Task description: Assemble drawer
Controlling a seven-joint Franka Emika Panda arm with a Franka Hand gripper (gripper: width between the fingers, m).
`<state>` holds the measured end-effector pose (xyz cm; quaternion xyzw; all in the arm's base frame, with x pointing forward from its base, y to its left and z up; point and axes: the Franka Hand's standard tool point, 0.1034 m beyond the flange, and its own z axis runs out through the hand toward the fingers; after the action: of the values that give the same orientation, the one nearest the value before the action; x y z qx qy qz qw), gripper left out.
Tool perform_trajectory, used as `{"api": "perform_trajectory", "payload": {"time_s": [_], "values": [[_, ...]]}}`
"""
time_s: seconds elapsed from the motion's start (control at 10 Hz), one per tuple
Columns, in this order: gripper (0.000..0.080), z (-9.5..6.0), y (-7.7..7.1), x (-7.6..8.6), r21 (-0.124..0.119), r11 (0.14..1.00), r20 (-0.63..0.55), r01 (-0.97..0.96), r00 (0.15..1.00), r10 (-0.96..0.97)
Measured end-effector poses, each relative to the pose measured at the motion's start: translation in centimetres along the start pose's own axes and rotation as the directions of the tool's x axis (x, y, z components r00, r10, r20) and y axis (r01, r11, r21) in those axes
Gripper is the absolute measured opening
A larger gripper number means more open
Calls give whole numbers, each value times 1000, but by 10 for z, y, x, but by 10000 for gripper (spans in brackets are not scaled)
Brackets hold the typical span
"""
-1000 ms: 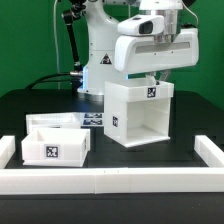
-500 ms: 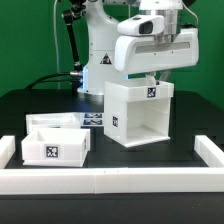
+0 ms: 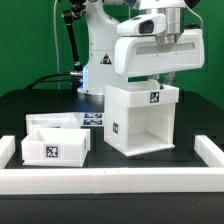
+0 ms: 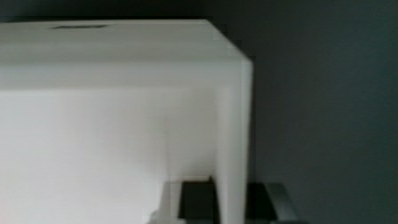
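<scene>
Drawer housing [image 3: 122,108] — square black-and-white tags [image 3: 154,97], no readable text — wall in pinch of end effector [image 4: 228,204].

Plain green wall [image 3: 30,40] behind, flat matte black table top [image 3: 198,122], low white rail [image 3: 110,181] edging its front, light soft and even

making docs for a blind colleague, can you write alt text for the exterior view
A white robot arm has its hand at the top of a white open-fronted cube housing on a black table. Two shallow white trays sit to the exterior view's left.
</scene>
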<state>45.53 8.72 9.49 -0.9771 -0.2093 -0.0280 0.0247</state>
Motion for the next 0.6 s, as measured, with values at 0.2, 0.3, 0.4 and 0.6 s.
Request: {"api": "perform_trajectory", "payload": {"time_s": [0.2, 0.3, 0.4, 0.6], "values": [[38, 0, 18, 22, -4, 1000, -23, -25, 999, 25], [38, 1, 26, 32, -6, 999, -34, -37, 999, 36], [38, 1, 33, 43, -8, 999, -46, -48, 998, 47], [38, 2, 36, 61, -5, 997, -66, -83, 994, 82]]}}
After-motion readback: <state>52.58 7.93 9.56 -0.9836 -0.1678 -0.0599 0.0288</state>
